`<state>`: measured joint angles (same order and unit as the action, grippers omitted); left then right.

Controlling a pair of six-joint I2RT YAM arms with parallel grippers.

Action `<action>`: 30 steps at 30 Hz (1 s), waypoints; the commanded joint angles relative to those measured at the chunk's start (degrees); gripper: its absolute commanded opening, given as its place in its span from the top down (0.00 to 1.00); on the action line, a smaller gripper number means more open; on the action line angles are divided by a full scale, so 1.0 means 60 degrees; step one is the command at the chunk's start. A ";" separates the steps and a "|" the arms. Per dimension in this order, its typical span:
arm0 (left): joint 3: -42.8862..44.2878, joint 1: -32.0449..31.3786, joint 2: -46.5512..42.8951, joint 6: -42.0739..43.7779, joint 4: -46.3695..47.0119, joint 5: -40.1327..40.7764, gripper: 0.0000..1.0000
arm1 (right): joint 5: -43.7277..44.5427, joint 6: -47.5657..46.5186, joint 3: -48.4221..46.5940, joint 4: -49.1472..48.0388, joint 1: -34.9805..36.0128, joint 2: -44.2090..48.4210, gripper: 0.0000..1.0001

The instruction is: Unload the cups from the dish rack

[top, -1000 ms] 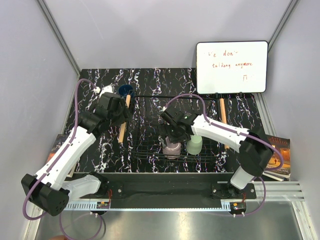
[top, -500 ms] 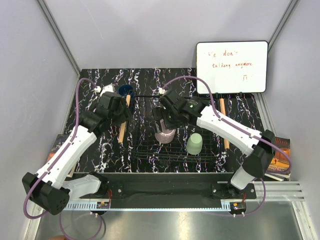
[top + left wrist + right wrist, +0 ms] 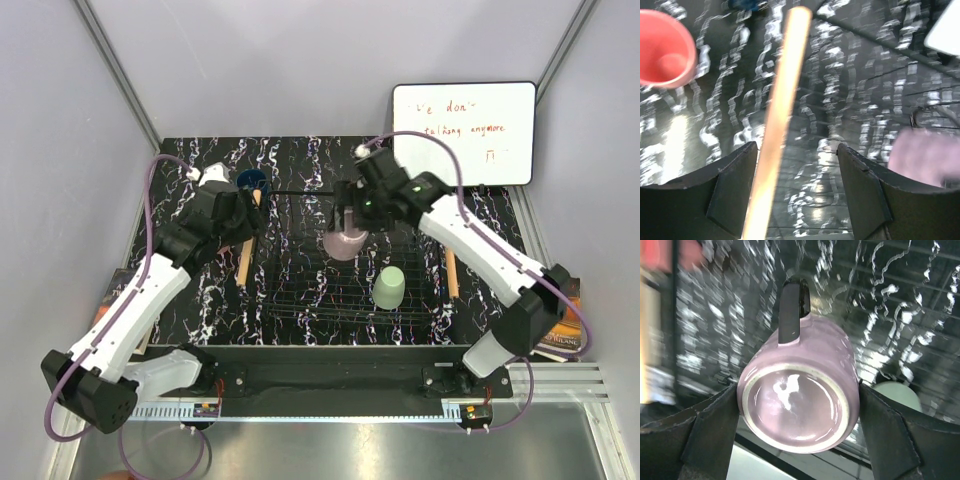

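The left end effector (image 3: 797, 170) hangs wide and empty over the dish rack's (image 3: 300, 300) left wooden bar (image 3: 780, 115), just where it was a second ago. A pink cup (image 3: 662, 47) sits ahead to its left on the surface (image 3: 215, 290). The right end effector (image 3: 352, 222), clamped on the mauve cup (image 3: 345, 243), has carried it from the rack's near edge toward the far side. That leaves the mint green cup (image 3: 389, 287) behind it, seemingly next.

The pink cup (image 3: 662, 47) is cut off at the left wrist view's edge, the mauve cup (image 3: 922, 157) is smeared to a blur there, and the scribble on the whiteboard (image 3: 463, 133) can't quite be made out.
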<state>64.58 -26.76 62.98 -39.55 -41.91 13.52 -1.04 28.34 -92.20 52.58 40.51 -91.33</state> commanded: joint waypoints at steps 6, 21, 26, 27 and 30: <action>-0.0916 -0.0036 -0.1354 -0.0351 0.4622 -0.3187 0.31 | -0.6210 0.3077 0.3089 -0.6573 -0.2561 0.2242 1.00; -0.2677 -0.0037 -0.1224 -0.2535 0.9900 -0.6208 0.31 | -0.8191 0.8212 0.5934 -1.5150 -0.3002 0.2258 1.00; -0.2749 -0.0051 -0.1297 -0.2636 1.0280 -0.6310 0.32 | -0.8206 0.8270 0.5963 -1.5281 -0.3017 0.2229 1.00; -0.2765 -0.0066 -0.1283 -0.2709 1.0513 -0.6369 0.32 | -0.8206 0.8299 0.5977 -1.5383 -0.3017 0.2199 1.00; -0.2940 -0.0153 -0.1254 -0.3031 1.1113 -0.6457 0.32 | -0.8264 0.8460 0.6007 -1.5646 -0.3017 0.2111 1.00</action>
<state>48.07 -26.89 56.10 -55.18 15.22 -22.63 -49.19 76.23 -55.46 -32.18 22.79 -79.15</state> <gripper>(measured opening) 0.685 0.929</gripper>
